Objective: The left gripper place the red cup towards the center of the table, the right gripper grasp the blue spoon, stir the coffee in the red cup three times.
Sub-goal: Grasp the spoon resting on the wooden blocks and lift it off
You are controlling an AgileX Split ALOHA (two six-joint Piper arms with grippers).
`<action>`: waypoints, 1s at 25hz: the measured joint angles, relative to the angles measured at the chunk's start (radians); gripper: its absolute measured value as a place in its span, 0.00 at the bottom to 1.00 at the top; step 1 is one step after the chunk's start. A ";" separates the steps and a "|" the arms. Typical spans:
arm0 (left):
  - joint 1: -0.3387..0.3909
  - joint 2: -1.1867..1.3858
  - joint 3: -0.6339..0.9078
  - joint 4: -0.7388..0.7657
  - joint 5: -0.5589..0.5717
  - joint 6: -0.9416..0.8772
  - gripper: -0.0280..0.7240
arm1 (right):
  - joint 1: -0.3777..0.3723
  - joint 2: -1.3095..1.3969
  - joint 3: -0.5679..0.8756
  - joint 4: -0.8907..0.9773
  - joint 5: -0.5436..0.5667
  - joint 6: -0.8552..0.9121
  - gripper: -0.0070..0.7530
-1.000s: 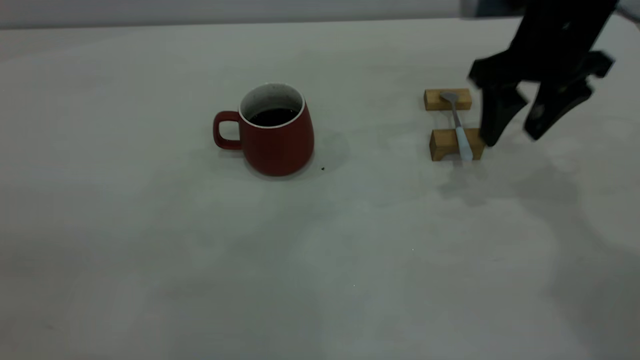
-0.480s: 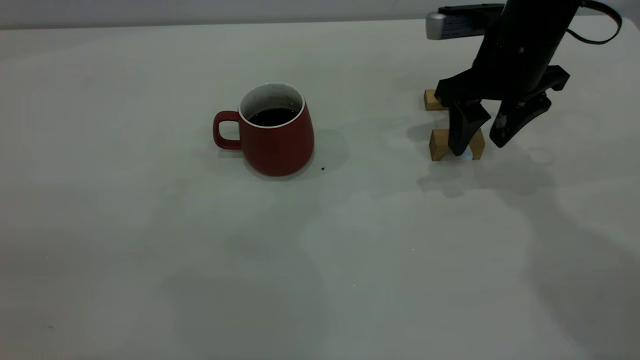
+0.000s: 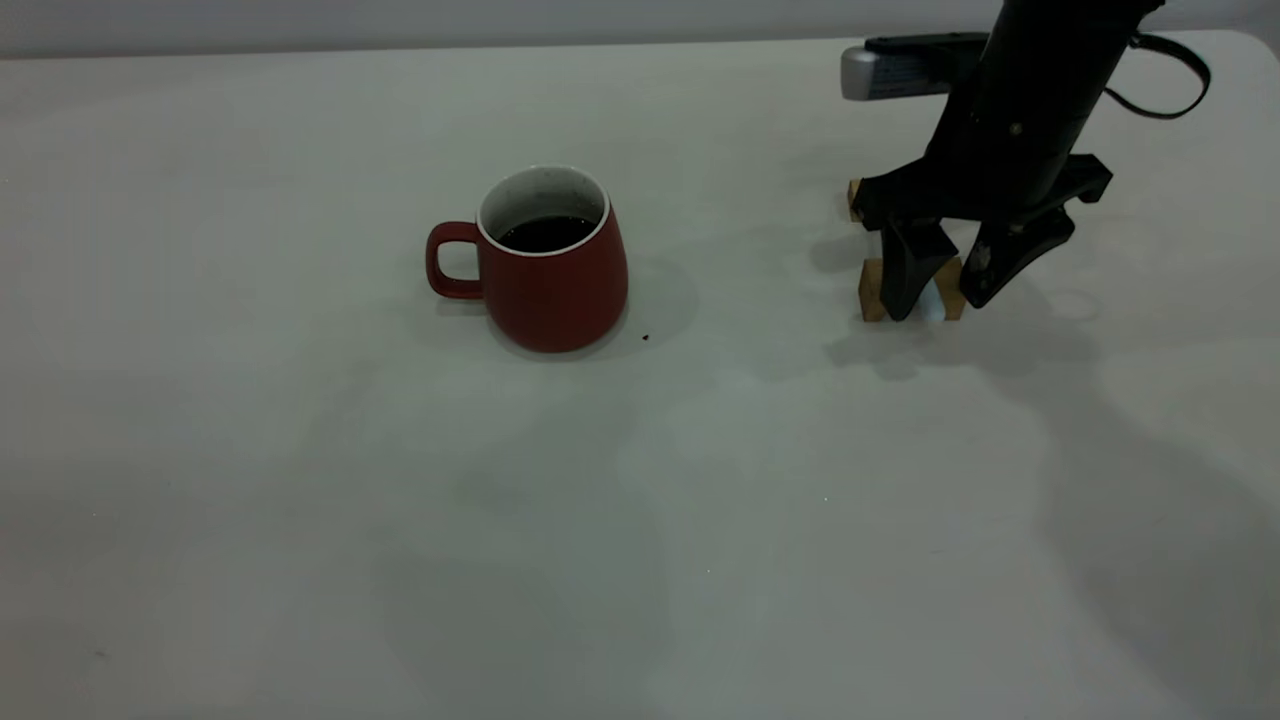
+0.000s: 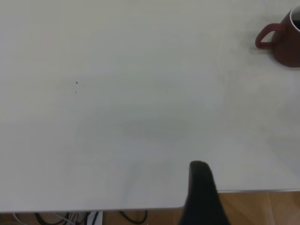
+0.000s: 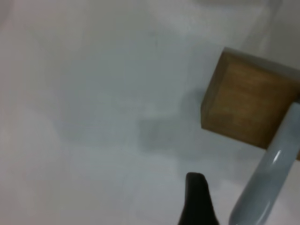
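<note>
right gripper [image 3: 940, 298] lower, now straddling blue spoon [image 5: 267, 185]

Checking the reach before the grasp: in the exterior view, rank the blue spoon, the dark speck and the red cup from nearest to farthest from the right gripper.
1. blue spoon, between the open right gripper fingers.
2. dark speck, beside the cup's base.
3. red cup, table centre.

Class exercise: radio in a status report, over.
Right gripper open, straddling blue spoon on wooden block. Red cup mid-table, coffee unstirred. Nothing in the way.
</note>
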 joint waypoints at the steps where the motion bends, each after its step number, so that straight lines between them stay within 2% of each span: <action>1: 0.000 0.000 0.000 0.000 0.000 0.000 0.83 | 0.000 0.001 0.000 0.000 -0.002 0.000 0.78; 7: 0.000 0.000 0.000 0.000 0.000 0.000 0.83 | 0.000 0.002 -0.001 0.000 -0.028 0.000 0.67; 14: 0.000 0.000 0.000 0.000 0.000 0.000 0.83 | 0.000 0.008 -0.003 -0.013 -0.036 0.000 0.45; 20: 0.000 0.000 0.000 0.000 0.000 0.000 0.83 | 0.000 0.009 -0.005 -0.075 -0.036 0.057 0.22; 25: 0.000 0.000 0.000 0.000 0.000 0.000 0.83 | 0.000 -0.049 -0.023 -0.121 0.054 0.089 0.20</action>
